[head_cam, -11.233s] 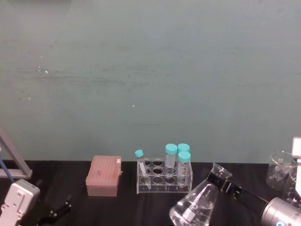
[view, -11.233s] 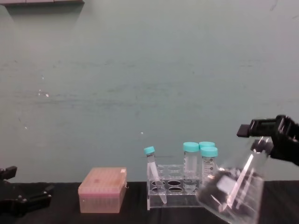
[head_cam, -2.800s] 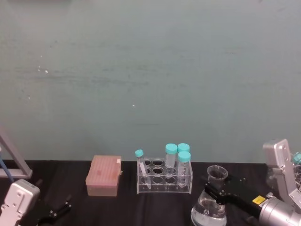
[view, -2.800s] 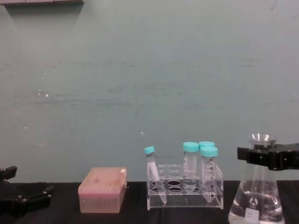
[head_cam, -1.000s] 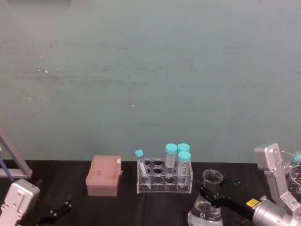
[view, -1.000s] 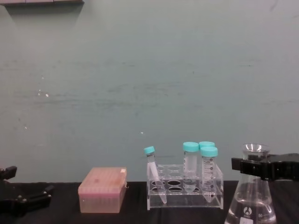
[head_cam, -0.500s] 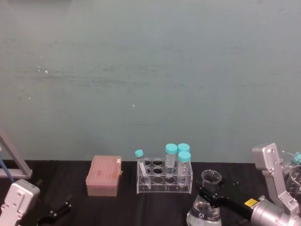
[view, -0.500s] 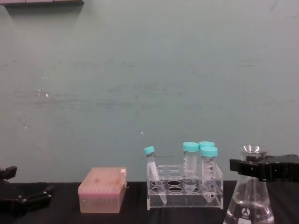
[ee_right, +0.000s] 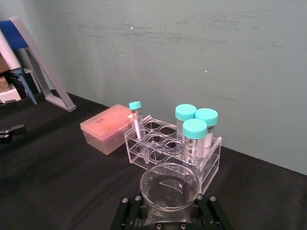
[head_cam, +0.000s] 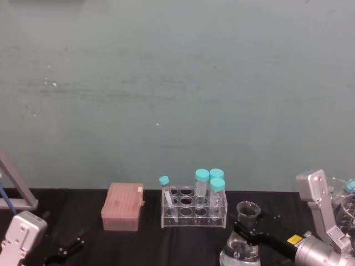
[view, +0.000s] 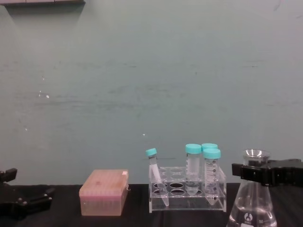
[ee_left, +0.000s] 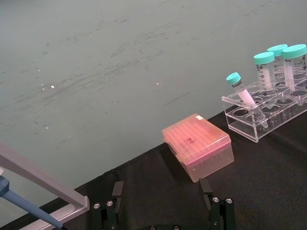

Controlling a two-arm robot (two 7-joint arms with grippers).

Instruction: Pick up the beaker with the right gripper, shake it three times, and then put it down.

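The beaker [head_cam: 242, 247] is a clear conical flask with a little liquid, upright at the front right of the black table. In the chest view the beaker [view: 253, 208] runs off the lower edge, so I cannot tell whether its base touches the table. My right gripper [head_cam: 247, 228] is shut on its neck just below the flared rim, and shows as a black bar across the neck [view: 256, 173]. The right wrist view looks down into the beaker's rim [ee_right: 169, 186], with the black fingers [ee_right: 127, 211] on either side. My left gripper [head_cam: 65, 249] is parked open at the front left.
A clear tube rack [head_cam: 193, 206] with teal-capped tubes [view: 211, 155] stands just left of and behind the flask. A pink tip box [head_cam: 122, 206] sits further left. Other glassware [head_cam: 348, 208] is at the right edge, and a pipette stand [head_cam: 13, 187] at the far left.
My right gripper and the flask have sunk slightly and drifted a little left over the last second. The flask, tilted eleven seconds ago, is now upright. The left arm has not moved.
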